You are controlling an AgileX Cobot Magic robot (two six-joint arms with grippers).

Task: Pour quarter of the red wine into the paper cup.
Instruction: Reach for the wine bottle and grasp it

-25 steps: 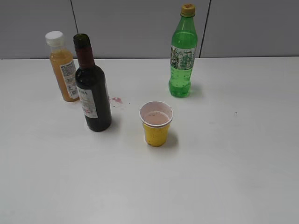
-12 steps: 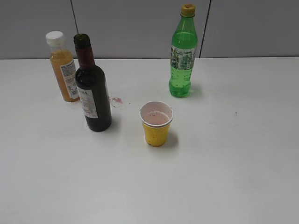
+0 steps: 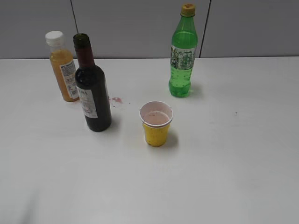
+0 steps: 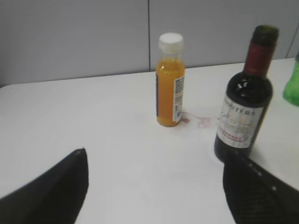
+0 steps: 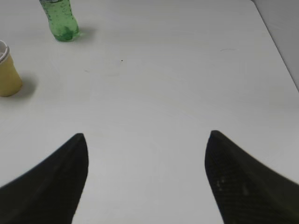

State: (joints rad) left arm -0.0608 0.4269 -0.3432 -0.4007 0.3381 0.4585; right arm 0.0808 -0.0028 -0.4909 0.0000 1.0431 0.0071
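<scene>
The dark wine bottle (image 3: 92, 91) with a white label stands upright, uncapped, left of centre on the white table; it also shows in the left wrist view (image 4: 244, 100). The yellow paper cup (image 3: 156, 123) with a pink-stained inside stands to its right, and shows at the left edge of the right wrist view (image 5: 6, 71). My left gripper (image 4: 154, 156) is open and empty, high over the table, short of the wine bottle. My right gripper (image 5: 145, 136) is open and empty over bare table, right of the cup. Neither gripper shows in the exterior view.
An orange juice bottle (image 3: 62, 66) with a white cap stands behind the wine bottle on its left. A green soda bottle (image 3: 182, 52) with a yellow cap stands at the back. A small pink stain (image 3: 116, 100) marks the table. A grey wall (image 3: 140, 23) runs behind.
A faint shadow has appeared at the bottom left of the table. The bottles and cup have not moved.
</scene>
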